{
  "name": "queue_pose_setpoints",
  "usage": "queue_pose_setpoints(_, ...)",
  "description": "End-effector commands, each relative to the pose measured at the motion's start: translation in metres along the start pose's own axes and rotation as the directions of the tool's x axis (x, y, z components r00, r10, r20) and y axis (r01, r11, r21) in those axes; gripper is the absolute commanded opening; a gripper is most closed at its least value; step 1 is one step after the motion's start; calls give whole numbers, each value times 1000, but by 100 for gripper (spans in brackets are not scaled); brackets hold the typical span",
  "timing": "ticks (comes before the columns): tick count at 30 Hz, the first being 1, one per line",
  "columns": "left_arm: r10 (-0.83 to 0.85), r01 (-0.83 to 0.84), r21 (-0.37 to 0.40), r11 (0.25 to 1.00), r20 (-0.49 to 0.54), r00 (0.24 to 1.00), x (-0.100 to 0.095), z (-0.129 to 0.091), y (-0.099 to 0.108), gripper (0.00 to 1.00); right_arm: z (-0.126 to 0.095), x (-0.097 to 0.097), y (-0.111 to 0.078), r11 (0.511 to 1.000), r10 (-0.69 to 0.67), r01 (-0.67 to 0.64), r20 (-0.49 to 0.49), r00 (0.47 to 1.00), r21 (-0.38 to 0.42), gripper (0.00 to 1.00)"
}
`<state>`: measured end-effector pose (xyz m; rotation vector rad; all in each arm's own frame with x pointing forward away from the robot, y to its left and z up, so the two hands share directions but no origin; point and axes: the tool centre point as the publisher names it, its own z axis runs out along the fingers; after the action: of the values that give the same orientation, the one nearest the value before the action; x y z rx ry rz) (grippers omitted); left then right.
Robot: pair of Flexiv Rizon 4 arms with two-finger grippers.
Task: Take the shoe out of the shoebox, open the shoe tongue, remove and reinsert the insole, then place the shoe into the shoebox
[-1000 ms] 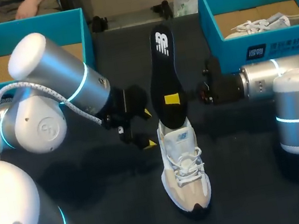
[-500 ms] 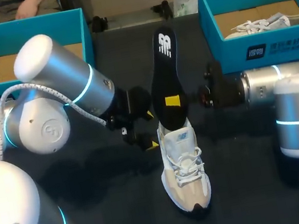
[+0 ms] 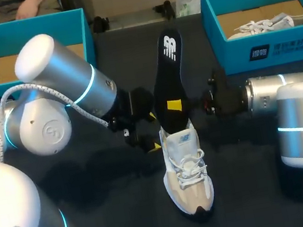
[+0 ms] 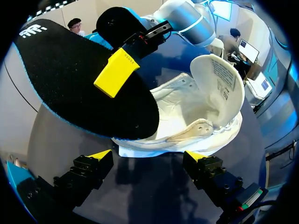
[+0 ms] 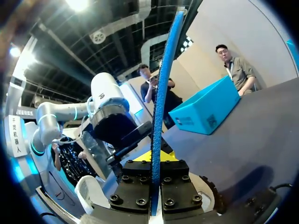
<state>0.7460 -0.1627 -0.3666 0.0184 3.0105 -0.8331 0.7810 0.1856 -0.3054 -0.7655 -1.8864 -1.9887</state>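
Observation:
A beige and white shoe stands on the dark table, toe toward the front edge, its tongue folded open. The black insole rises upright out of the shoe's heel opening, and my right gripper is shut on its lower part. In the right wrist view the insole shows edge-on between the pinched fingers. My left gripper is open just left of the shoe's heel, holding nothing. In the left wrist view its tips straddle the space before the shoe and insole.
A teal shoebox stands at the back left. Another teal shoebox at the back right holds a second pale shoe. A white bag lies at the table's far edge.
My left gripper has moved a little closer to the shoe's heel. The right gripper has lowered the insole slightly, and its top leans a bit more to the right.

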Motion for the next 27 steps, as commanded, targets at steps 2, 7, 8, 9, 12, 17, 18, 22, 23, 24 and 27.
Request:
queue_pose_setpoints(2,0,0,-1,1000,2,1000,1,1,0,100,1,4,-6,1000,-9,10,43,999,-25,0)
queue_pose_setpoints(7,0,0,-1,1000,2,1000,1,1,0,100,2,4,-11,1000,-7,8,47,999,-19,0)
queue_pose_setpoints(8,0,0,-1,1000,2,1000,1,1,0,100,2,4,-12,1000,-5,6,47,999,-17,0)
queue_pose_setpoints(9,0,0,-1,1000,2,1000,1,1,0,100,2,3,-14,1000,-2,3,43,999,-13,0)
queue_pose_setpoints(12,0,0,-1,1000,2,1000,1,1,0,100,1,2,-18,1000,2,-2,38,999,-10,0)
queue_pose_setpoints(17,0,0,-1,1000,2,1000,1,1,0,100,0,2,-24,1000,9,-9,37,999,-5,0)
queue_pose_setpoints(18,0,0,-1,1000,2,1000,1,1,0,100,0,2,-25,1000,11,-11,37,999,-4,0)
queue_pose_setpoints(22,0,0,-1,1000,2,1000,1,1,0,100,-4,4,-32,1000,24,-24,35,999,-1,0)
queue_pose_setpoints(23,0,0,-1,1000,2,1000,1,1,0,100,-5,4,-33,1000,28,-28,36,999,2,0)
queue_pose_setpoints(24,0,0,-1,1000,2,1000,1,1,0,100,-6,5,-33,999,34,-35,34,999,8,0)
queue_pose_setpoints(27,0,0,-1,1000,2,1000,1,1,0,100,-9,6,-36,999,37,-37,36,999,17,0)
